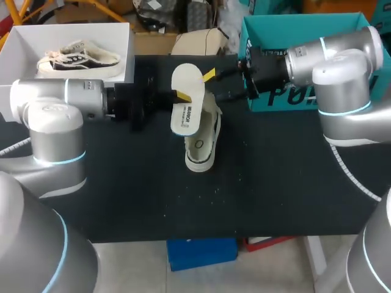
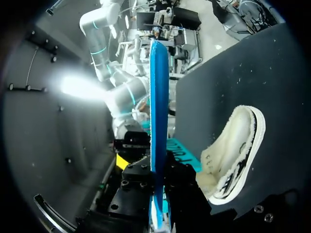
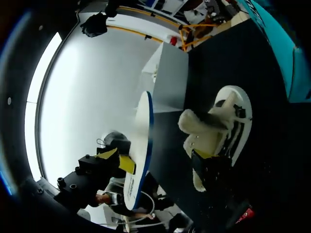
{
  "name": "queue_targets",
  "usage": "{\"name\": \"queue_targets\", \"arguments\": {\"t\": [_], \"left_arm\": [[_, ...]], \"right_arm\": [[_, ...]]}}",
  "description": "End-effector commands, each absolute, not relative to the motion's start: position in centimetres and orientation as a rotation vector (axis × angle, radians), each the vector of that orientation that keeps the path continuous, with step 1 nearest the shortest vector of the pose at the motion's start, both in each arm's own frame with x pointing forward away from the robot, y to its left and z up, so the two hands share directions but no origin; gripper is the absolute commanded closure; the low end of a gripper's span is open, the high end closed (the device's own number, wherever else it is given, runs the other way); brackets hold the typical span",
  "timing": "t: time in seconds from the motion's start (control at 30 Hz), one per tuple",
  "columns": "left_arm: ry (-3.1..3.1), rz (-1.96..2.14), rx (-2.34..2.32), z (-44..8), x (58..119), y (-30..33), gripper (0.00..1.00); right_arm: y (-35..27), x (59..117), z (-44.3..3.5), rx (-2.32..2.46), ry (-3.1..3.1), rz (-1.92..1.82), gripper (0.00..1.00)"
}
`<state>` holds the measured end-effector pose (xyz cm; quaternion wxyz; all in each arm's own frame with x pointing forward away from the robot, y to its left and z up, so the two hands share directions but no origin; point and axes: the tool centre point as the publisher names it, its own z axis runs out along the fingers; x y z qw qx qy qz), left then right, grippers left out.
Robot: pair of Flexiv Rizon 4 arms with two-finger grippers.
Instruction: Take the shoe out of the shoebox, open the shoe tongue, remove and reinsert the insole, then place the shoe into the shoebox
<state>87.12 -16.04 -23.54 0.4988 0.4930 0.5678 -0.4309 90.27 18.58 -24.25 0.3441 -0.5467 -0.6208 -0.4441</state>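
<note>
A white insole (image 1: 186,101) with a blue underside (image 2: 158,111) hangs above the table's middle. My left gripper (image 1: 176,96) is shut on its left edge, and its yellow tips show against the insole (image 3: 138,145) in the right wrist view. My right gripper (image 1: 215,84) is open just right of the insole, one yellow tip close to the edge and not gripping. The cream shoe (image 1: 201,137) lies on the black mat under the insole, its fleecy opening (image 2: 228,155) turned up. The teal shoebox (image 1: 305,101) stands at the back right, behind my right arm.
A white box (image 1: 21,55) at the back left holds another black-and-cream shoe (image 1: 79,58). Small pale crumbs (image 1: 201,194) dot the mat in front of the shoe. The black mat's front edge (image 1: 214,235) runs close to the table's near side.
</note>
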Motion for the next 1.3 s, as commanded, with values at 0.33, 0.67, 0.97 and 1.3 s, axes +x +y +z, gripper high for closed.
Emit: {"name": "queue_targets", "arguments": {"t": [0.33, 0.67, 0.97, 1.3], "left_arm": [[1.525, -1.047, 1.250, -24.4, 81.1, -13.0, 1.00], [1.570, -1.082, 1.331, -24.9, 79.0, -13.1, 1.00], [1.603, -1.099, 1.371, -25.4, 77.8, -13.3, 1.00], [1.653, -1.156, 1.536, -26.5, 75.5, -14.3, 1.00]], "right_arm": [[12.6, 84.8, -22.4, -1.619, -1.805, -1.108, 0.00], [9.7, 81.8, -21.4, -1.628, -1.972, -1.159, 0.00], [7.1, 79.3, -20.5, -1.647, -2.088, -1.150, 0.00], [5.7, 77.6, -20.4, -1.679, -2.108, -1.118, 0.00]]}}
